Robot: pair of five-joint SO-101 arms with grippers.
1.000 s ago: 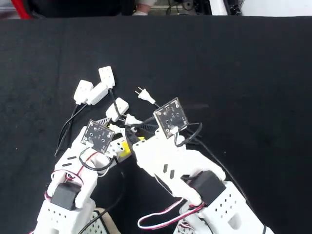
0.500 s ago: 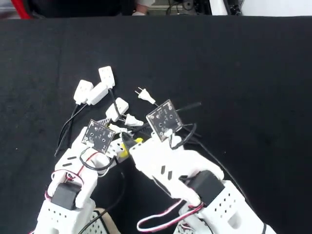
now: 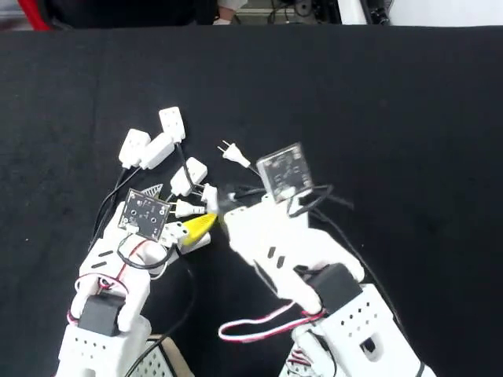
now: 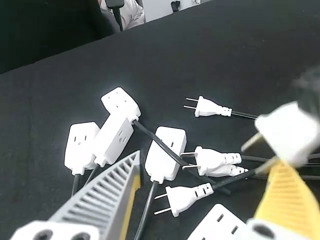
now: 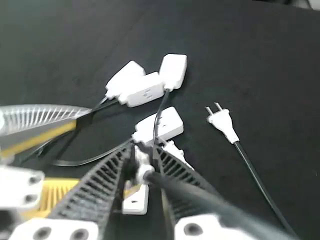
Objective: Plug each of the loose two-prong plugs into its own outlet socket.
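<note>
My right gripper point(image 5: 144, 165) is shut on a white two-prong plug point(image 5: 142, 169) with a black cord, held above the pile. The same plug point(image 4: 287, 132) hangs beside my left gripper's yellow finger point(image 4: 282, 195). My left gripper point(image 4: 205, 165) is open over two more plugs point(image 4: 212, 160) and a third plug point(image 4: 187, 195), with nothing between its fingers. A white socket point(image 4: 165, 152) lies just beyond them. Three more sockets point(image 3: 157, 149) cluster at the far left. One loose plug point(image 3: 230, 153) lies apart. From above, the right gripper point(image 3: 216, 200) sits close to the left gripper point(image 3: 189, 224).
Another white socket block point(image 4: 220, 227) lies right under the left gripper. Black cords point(image 3: 106, 208) trail from the sockets toward the near edge. Black tabletop point(image 3: 393, 118) stretches to the right and far side.
The right arm's wrist has shifted slightly toward the far right with the plug in its fingers. The left arm has shifted slightly left, and its yellow finger now shows between the arms.
</note>
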